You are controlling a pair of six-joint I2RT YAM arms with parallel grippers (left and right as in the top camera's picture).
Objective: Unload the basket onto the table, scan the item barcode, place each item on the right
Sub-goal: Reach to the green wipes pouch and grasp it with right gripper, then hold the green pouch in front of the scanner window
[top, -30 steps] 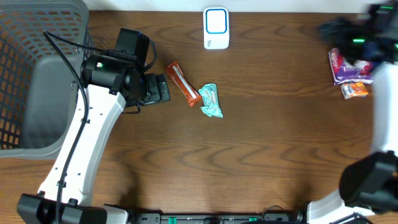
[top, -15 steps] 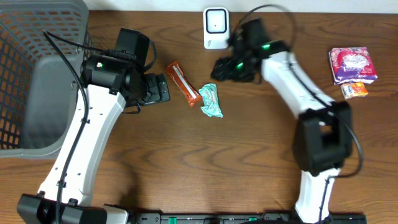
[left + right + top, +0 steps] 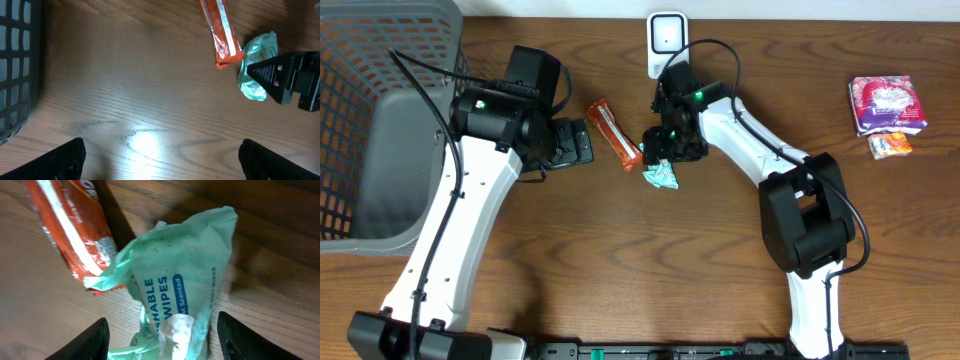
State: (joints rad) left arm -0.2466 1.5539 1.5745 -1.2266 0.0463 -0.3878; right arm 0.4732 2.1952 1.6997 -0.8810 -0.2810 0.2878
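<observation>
Orange bar [image 3: 70, 230] against wipes [image 3: 185, 280], bare table [image 3: 620, 260] beyond

Dark brown wood-grain bench [image 3: 620, 260] fills the overhead frame. Thin pale strip [image 3: 560, 8] along the top edge; wall or floor, cannot tell. Grey mesh basket [image 3: 340, 130] at upper left, standing on the bench. Soft white glare [image 3: 145, 142] on the wood, lower centre of the left wrist view.

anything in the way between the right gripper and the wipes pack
Nothing visible. The right gripper hangs directly over the wipes pack, a finger on either side. The orange bar touches the pack's corner, off to one side, not between them.
</observation>
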